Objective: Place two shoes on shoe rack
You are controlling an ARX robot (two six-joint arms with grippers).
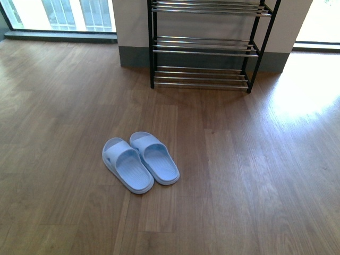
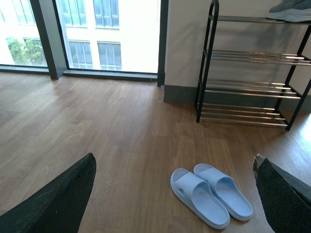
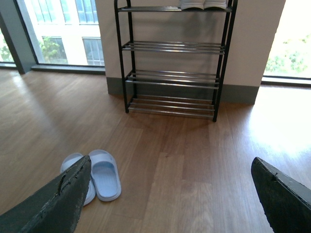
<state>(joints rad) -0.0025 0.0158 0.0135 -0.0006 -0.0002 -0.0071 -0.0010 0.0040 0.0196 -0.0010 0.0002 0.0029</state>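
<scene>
- Already resting on the top shelf of the tall black-posted shoe rack with chrome rod shelves (image 1: 204, 50): a grey knit sneaker with a thick white sole (image 2: 290, 10), cropped by the frame. Showing as two white sole ends in the right wrist view.
- Probably handling light and not fragile: soft, yielding knit upper over a stiffer sole. Gripping best at the heel collar or across the sole's sides.
- Gaping wide and holding nothing: left gripper (image 2: 173, 157) and right gripper (image 3: 171, 159), both hanging well back from the rack.
- Lying side by side and touching, well apart from the rack: a pair of pale blue moulded slides (image 1: 139, 161).
- Glaring under window light: the smooth brown wood-plank floor (image 1: 255, 175), possibly slippery.
- Standing behind the rack: a pale wall with grey skirting (image 3: 252, 43), between floor-length windows (image 2: 121, 34).
</scene>
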